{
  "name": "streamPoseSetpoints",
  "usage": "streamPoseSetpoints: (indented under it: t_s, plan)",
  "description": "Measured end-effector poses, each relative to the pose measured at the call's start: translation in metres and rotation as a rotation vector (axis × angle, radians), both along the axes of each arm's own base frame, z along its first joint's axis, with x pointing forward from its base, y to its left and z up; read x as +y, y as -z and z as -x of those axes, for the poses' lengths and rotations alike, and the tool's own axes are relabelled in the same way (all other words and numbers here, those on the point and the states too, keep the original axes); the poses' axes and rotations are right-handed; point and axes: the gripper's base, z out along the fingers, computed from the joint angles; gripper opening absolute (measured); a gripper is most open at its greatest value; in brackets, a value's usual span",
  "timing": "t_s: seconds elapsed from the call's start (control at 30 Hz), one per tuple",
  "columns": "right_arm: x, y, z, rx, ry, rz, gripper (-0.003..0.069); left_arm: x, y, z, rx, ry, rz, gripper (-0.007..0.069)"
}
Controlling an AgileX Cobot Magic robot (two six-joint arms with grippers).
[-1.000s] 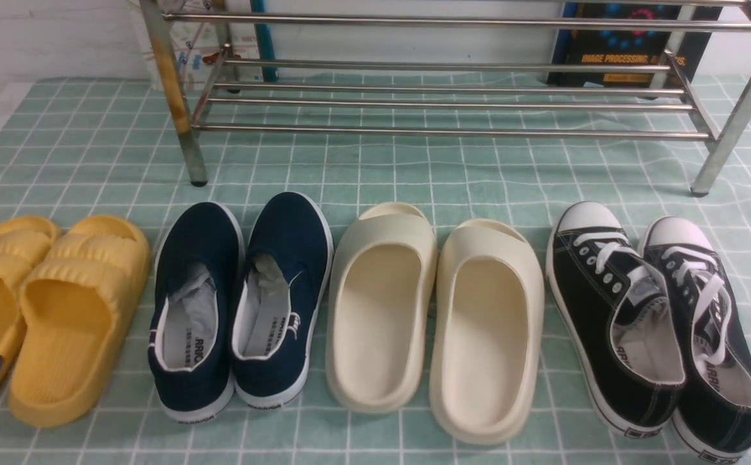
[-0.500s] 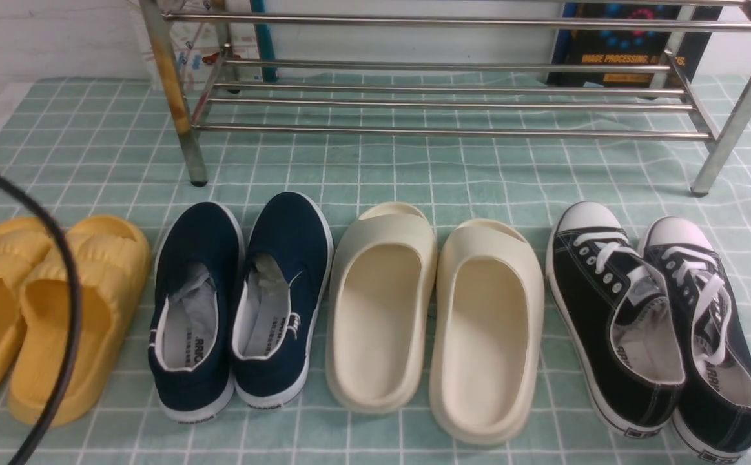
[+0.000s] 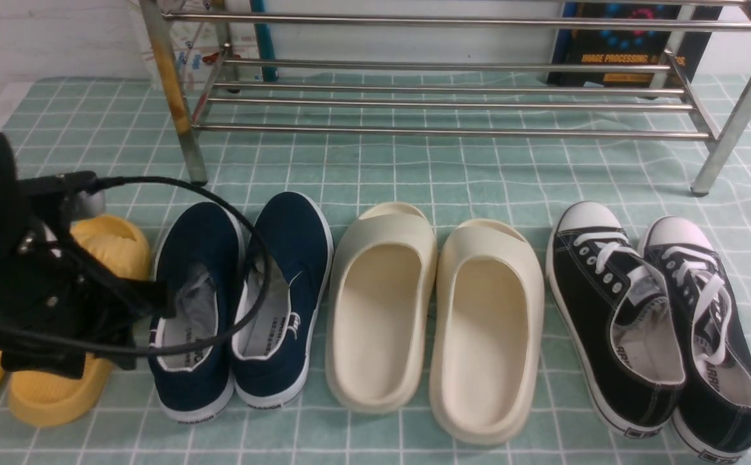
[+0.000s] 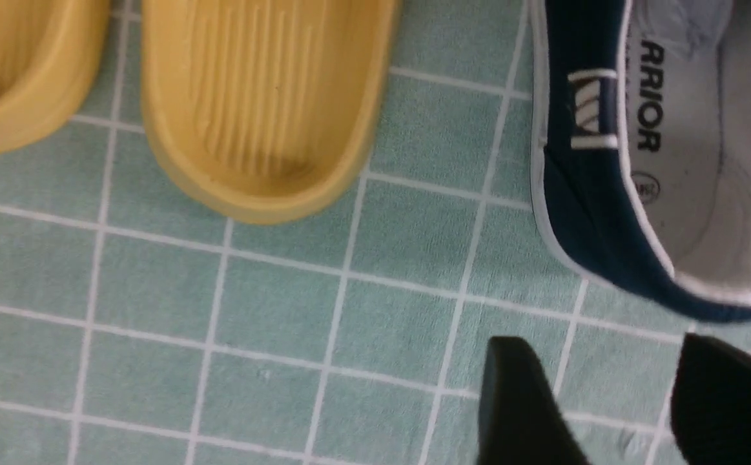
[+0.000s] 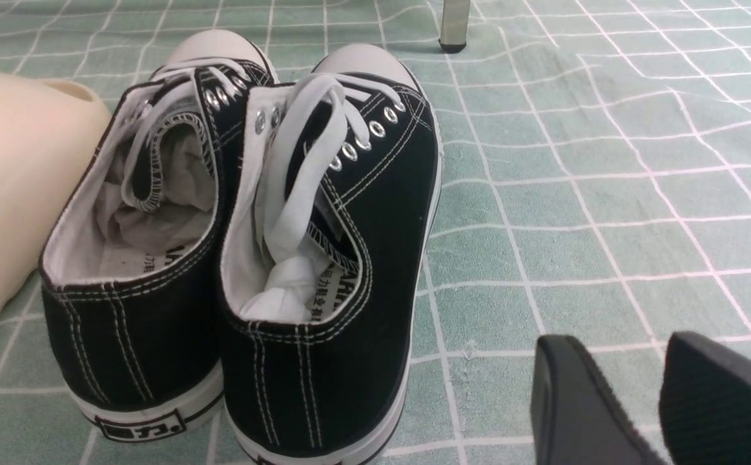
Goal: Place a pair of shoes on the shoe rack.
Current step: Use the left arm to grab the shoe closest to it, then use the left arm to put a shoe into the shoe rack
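Note:
The pair of shoes, two navy slip-ons with white soles, stands side by side on the checked cloth: the left shoe and the right shoe. My left arm hangs above the yellow slides just left of them, and its black cable loops over both. In the left wrist view my left gripper is open over bare cloth, just short of the left navy shoe's heel. The shoe rack of steel bars stands behind. My right gripper is open above cloth, right of the black sneakers.
Yellow slides lie partly under my left arm. Cream slides sit right of the navy pair, and black lace-up sneakers stand at the far right. A rack leg stands just behind the navy shoes. A book leans behind the rack.
My left arm has come into the front view from the lower left and now hangs over the yellow slides, its cable across the navy pair. No shoe has moved.

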Motion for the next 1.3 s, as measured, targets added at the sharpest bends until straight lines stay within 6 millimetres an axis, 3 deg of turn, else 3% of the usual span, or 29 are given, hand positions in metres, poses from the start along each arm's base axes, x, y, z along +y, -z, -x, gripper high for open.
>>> streamPoseSetpoints:
  t_s: [0.13,0.33,0.5,0.63,0.67,0.7,0.87,1.03,1.17,1.3]
  plan:
    - [0.0,0.0,0.0,0.0,0.0,0.0,0.0246,-0.005,0.021,-0.02,-0.004,-0.052,0.02,0.0496]
    - [0.0,0.0,0.0,0.0,0.0,0.0,0.0246,-0.009,0.046,-0.04,-0.014,-0.111,0.043,0.0496]
    - [0.0,0.0,0.0,0.0,0.0,0.0,0.0246,-0.01,0.06,-0.045,0.019,-0.116,0.036,0.0351]
    - [0.0,0.0,0.0,0.0,0.0,0.0,0.0246,-0.01,0.06,-0.045,0.019,-0.114,0.035,0.0137]
    - [0.0,0.0,0.0,0.0,0.0,0.0,0.0246,-0.01,0.059,-0.045,0.019,-0.108,0.034,0.0055]
    - [0.0,0.0,0.0,0.0,0.0,0.0,0.0246,-0.01,0.058,-0.044,0.016,-0.105,0.034,0.0036]
    - [0.0,0.0,0.0,0.0,0.0,0.0,0.0246,-0.008,0.029,-0.033,-0.02,-0.063,0.033,0.002]
    - [0.0,0.0,0.0,0.0,0.0,0.0,0.0246,-0.008,-0.034,-0.024,-0.164,-0.014,0.071,0.002]
    - [0.0,0.0,0.0,0.0,0.0,0.0,0.0246,-0.013,-0.059,-0.037,-0.244,0.016,0.103,0.002]
    - [0.0,0.0,0.0,0.0,0.0,0.0,0.0246,-0.02,-0.058,-0.064,-0.236,0.026,0.104,0.002]
